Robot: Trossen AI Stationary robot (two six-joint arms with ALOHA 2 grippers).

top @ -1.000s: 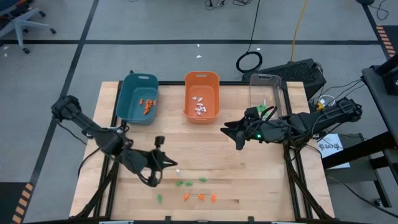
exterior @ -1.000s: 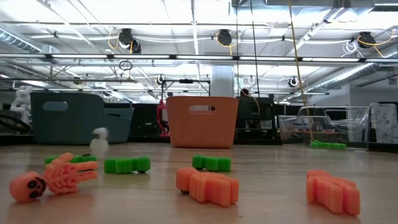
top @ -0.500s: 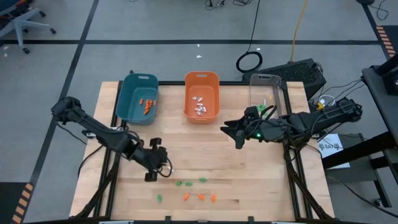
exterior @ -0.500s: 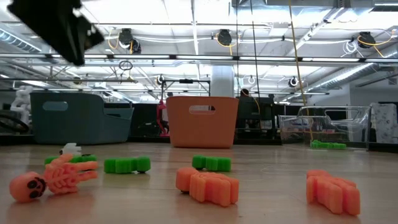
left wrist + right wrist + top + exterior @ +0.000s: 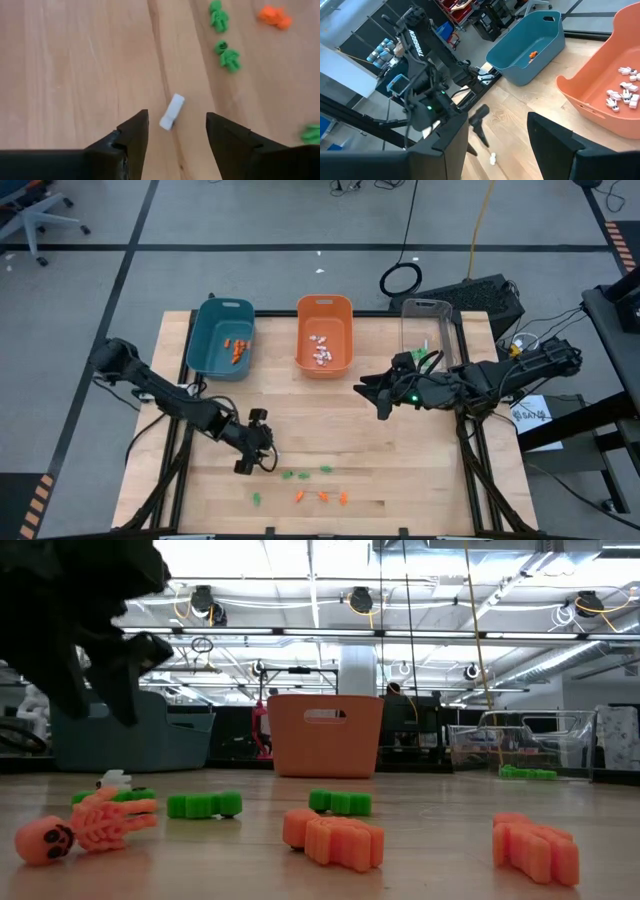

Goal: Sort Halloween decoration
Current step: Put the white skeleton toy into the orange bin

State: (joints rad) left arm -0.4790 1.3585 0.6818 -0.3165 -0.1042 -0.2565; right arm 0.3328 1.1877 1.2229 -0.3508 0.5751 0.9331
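A small white trinket (image 5: 172,112) lies flat on the wooden table (image 5: 400,470); it also shows in the low view (image 5: 113,779). My left gripper (image 5: 176,115) hangs just above it, open and pointing steeply down, one finger on either side and clear of it. Near the front edge lie several more Halloween decorations: an orange skeleton (image 5: 75,825), green pieces (image 5: 300,473) and orange pieces (image 5: 322,497). My right gripper (image 5: 383,395) waits open, high over the table's middle right.
Three bins stand along the far edge: a teal bin (image 5: 222,338) with orange pieces, an orange bin (image 5: 324,335) with white pieces, and a clear bin (image 5: 430,330) with green pieces. Bare wood lies between the bins and the trinkets.
My left gripper has come down toward the table near the white trinket, tipped more steeply downward and opened. The white trinket, blurred in the oldest low view, has shifted a little and now lies still on the wood. The right arm has kept still.
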